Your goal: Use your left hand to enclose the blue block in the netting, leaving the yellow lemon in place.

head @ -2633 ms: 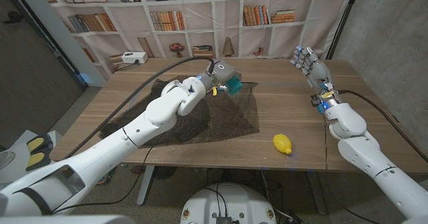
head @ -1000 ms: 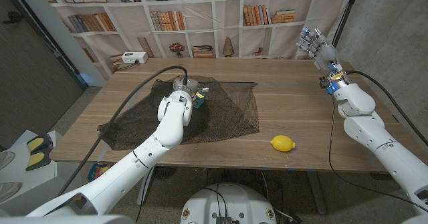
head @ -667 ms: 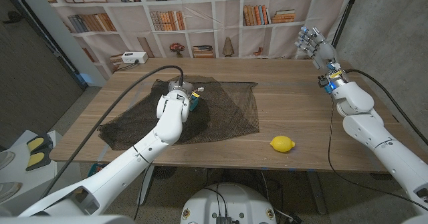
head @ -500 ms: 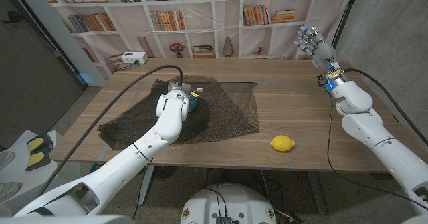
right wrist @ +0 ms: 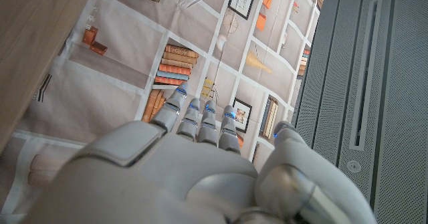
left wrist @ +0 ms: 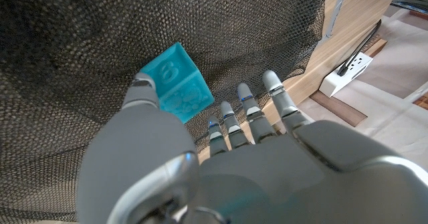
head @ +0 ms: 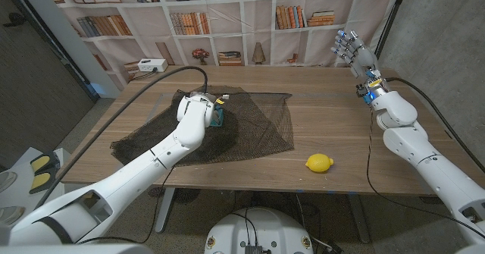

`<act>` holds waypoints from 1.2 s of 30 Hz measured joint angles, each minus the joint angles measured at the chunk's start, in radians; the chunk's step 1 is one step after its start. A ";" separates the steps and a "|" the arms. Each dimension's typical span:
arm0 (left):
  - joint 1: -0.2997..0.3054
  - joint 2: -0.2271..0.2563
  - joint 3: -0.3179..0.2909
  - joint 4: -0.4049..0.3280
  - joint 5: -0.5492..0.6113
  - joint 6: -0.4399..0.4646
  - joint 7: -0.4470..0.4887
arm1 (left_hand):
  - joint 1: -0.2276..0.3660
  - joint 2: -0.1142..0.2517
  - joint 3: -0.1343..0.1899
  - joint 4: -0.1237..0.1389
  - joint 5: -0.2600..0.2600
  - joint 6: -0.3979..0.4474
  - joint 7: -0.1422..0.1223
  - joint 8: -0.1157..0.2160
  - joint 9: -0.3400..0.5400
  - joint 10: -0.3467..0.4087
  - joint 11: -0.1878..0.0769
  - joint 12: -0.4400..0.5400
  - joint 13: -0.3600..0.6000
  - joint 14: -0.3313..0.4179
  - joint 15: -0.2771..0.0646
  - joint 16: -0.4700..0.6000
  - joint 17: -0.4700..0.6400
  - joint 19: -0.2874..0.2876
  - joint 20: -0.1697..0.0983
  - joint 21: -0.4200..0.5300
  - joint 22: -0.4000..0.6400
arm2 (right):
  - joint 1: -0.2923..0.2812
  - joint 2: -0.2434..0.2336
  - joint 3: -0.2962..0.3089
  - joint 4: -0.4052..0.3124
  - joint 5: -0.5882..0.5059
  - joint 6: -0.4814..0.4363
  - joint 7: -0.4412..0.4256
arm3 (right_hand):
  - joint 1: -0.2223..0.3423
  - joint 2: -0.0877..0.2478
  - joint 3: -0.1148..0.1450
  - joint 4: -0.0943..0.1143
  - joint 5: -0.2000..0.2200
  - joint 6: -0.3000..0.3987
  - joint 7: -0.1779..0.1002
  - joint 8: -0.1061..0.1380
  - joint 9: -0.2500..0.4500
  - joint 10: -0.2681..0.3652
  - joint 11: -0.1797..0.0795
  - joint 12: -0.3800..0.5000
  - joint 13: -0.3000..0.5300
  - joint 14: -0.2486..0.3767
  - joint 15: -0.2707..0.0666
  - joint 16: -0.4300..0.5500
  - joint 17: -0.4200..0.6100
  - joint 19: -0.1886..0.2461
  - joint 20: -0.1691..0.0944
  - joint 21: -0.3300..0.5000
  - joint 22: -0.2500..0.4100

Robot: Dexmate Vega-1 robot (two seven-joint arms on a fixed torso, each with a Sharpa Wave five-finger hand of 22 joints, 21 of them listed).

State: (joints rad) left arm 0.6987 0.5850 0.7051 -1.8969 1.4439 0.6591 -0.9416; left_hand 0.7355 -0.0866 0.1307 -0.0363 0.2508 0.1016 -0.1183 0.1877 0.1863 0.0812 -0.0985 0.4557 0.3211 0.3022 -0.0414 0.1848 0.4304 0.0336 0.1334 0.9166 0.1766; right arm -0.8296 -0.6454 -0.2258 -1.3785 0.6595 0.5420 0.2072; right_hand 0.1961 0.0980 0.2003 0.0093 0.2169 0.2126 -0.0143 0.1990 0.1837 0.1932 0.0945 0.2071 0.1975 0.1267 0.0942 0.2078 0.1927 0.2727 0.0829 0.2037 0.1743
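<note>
**Desk:** Head view first. Where does the block sit?

**Photographer:** The blue block (head: 219, 117) lies on the dark netting (head: 258, 129), near its middle, on the left half of the wooden table (head: 326, 125). The left hand (head: 203, 105) is just beside it, on the block's left. The yellow lemon (head: 320, 163) sits on bare wood near the front edge, well apart to the right, off the netting. The right hand (head: 353, 53) is raised over the far right corner with fingers spread, holding nothing. The left hand is by far the nearer.

**Desk:** Left wrist view?

**Photographer:** The left hand (left wrist: 221, 150) hovers over the mesh, fingers (left wrist: 249, 114) stretched and apart, the thumb tip at the block's (left wrist: 175, 80) edge; I can't tell if it touches. Nothing is gripped. The block is cube-like, so no long axis; one face carries a raised figure, and a corner points toward the hand. Loose netting (left wrist: 80, 43) lies all round it, so the fold looks not yet made.

**Desk:** Right wrist view?

**Photographer:** The right hand (right wrist: 200, 157) is empty, fingers extended toward the bookshelf backdrop (right wrist: 180, 57).
</note>
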 measured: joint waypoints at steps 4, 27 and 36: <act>-0.015 0.009 0.006 -0.010 -0.010 -0.003 -0.015 | -0.029 -0.003 -0.017 0.017 0.008 -0.022 0.006 0.000 -0.001 -0.024 0.018 -0.020 -0.008 -0.040 0.002 0.000 -0.013 -0.028 0.005 -0.022 0.000 | 0.000 0.002 -0.002 0.000 -0.003 0.000 -0.008 | 0.000 0.000 0.000 0.000 0.000 0.000 0.000 0.000 0.000 0.000 0.000 0.000 0.000 0.000 0.000 0.000 0.000 0.006 -0.006 0.000 0.000; 0.096 -0.061 -0.065 -0.157 0.178 0.160 -0.043 | -0.154 0.099 -0.036 0.095 -0.009 0.005 0.008 0.012 0.002 0.008 0.046 -0.038 -0.024 -0.052 0.036 0.021 -0.046 -0.052 0.065 -0.067 0.003 | -0.004 -0.009 0.001 -0.001 0.008 -0.008 0.005 | 0.000 0.000 0.000 0.000 0.000 0.000 0.000 0.000 0.000 0.000 0.000 0.000 0.000 0.000 0.000 0.000 0.000 0.006 -0.006 0.000 0.000; 0.253 -0.082 -0.156 -0.279 0.210 0.158 0.049 | -0.169 0.100 -0.040 0.099 -0.022 0.010 -0.013 0.015 0.002 0.030 0.044 -0.049 -0.029 -0.080 0.036 0.018 -0.078 -0.099 0.054 -0.113 0.000 | 0.117 -0.009 -0.021 0.142 0.019 -0.039 0.098 | 0.000 0.000 0.000 0.000 0.000 0.000 0.000 0.000 0.000 0.000 0.000 -0.004 0.000 0.005 -0.005 0.000 0.000 0.006 -0.006 0.000 0.000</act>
State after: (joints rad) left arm 0.9519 0.5027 0.5492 -2.1756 1.6535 0.8173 -0.8923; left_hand 0.5660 0.0137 0.0909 0.0627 0.2288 0.1120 -0.1308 0.2026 0.1887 0.1114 -0.0546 0.4066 0.2922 0.2224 -0.0051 0.2030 0.3525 -0.0653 0.1877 0.8039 0.1766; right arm -0.7124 -0.6546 -0.2471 -1.2365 0.6787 0.5030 0.3048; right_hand 0.1961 0.0980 0.2002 0.0094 0.2169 0.2126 -0.0143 0.1990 0.1837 0.1932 0.0945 0.2031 0.1975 0.1321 0.0889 0.2078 0.1927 0.2788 0.0768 0.2037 0.1743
